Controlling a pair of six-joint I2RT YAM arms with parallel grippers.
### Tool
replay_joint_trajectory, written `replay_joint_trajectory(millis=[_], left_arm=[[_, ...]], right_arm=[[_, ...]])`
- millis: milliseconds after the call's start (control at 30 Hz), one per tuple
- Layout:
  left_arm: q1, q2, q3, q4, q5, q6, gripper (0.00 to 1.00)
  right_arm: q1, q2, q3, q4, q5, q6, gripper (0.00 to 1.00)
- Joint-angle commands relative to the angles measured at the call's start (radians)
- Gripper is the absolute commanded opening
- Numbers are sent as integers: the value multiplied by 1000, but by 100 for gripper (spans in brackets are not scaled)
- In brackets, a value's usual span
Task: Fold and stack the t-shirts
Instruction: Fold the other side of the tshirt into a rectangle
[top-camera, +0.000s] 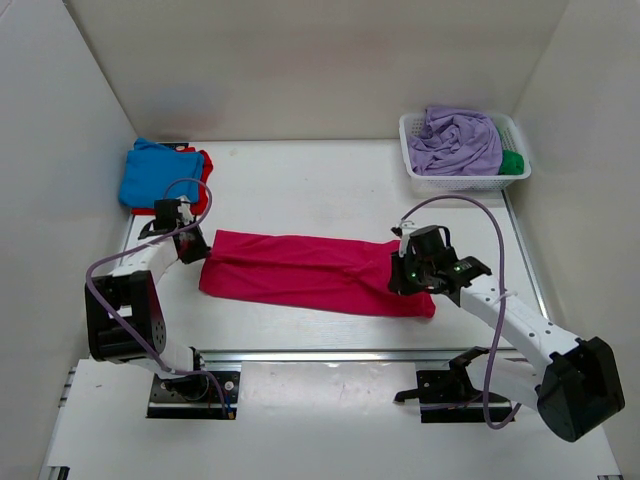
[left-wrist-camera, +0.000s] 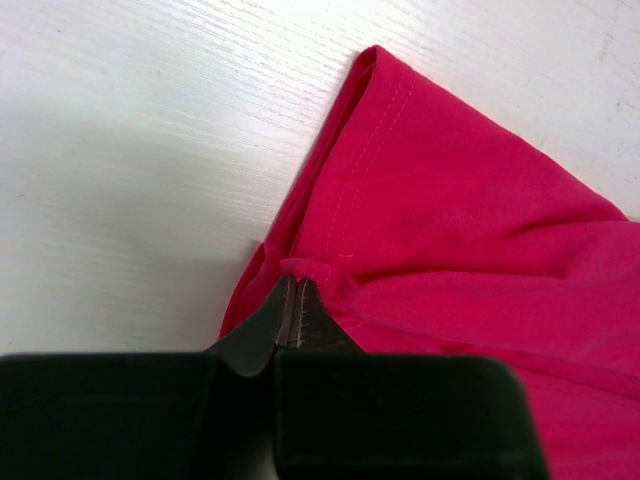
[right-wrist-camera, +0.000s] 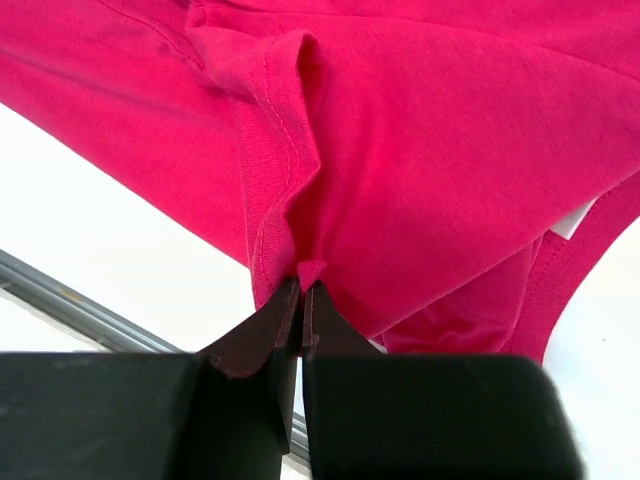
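A crimson-pink t-shirt (top-camera: 315, 272) lies stretched as a long band across the middle of the table. My left gripper (top-camera: 200, 246) is shut on its left end; in the left wrist view the gripper (left-wrist-camera: 296, 284) pinches a fold of the pink cloth (left-wrist-camera: 470, 240). My right gripper (top-camera: 398, 268) is shut on the right end, and the right wrist view shows the gripper (right-wrist-camera: 303, 284) nipping a small tuck of the cloth (right-wrist-camera: 420, 170). A folded bright blue t-shirt (top-camera: 152, 174) lies on a red t-shirt (top-camera: 205, 180) at the back left. A lavender t-shirt (top-camera: 457, 140) and a green t-shirt (top-camera: 512, 163) fill the basket.
The white latticed basket (top-camera: 440, 180) stands at the back right corner. White walls close in the table on the left, back and right. A metal rail (top-camera: 360, 355) runs along the near edge of the table, in front of the arm bases.
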Motion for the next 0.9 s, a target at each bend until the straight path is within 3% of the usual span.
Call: replay_joint_trajectory(millis=[0, 400, 467, 533, 567, 600, 700, 767, 867], left_arm=[[9, -62, 3, -4, -28, 11, 0], [12, -14, 11, -36, -16, 3, 0], [12, -26, 3, -15, -7, -3, 15], [15, -51, 3, 4, 11, -6, 43], [13, -54, 8, 16, 30, -3, 48], [13, -62, 24, 19, 36, 2, 54], [-1, -89, 78, 27, 64, 29, 64], [-16, -98, 115, 25, 77, 52, 65], [-47, -85, 146, 7, 116, 83, 58]], right_arm=[[6, -24, -17, 25, -4, 15, 0], [23, -35, -88, -7, -40, 9, 0], [26, -20, -89, -18, -52, 13, 0], [27, 12, -91, -24, -38, -4, 0], [30, 14, -80, -26, -28, -5, 1], [29, 17, -70, -32, -15, -7, 4], [1, 23, -25, -34, -9, -22, 31], [-10, 28, 32, -56, -8, -31, 47], [-23, 46, 85, -83, 31, -44, 61]])
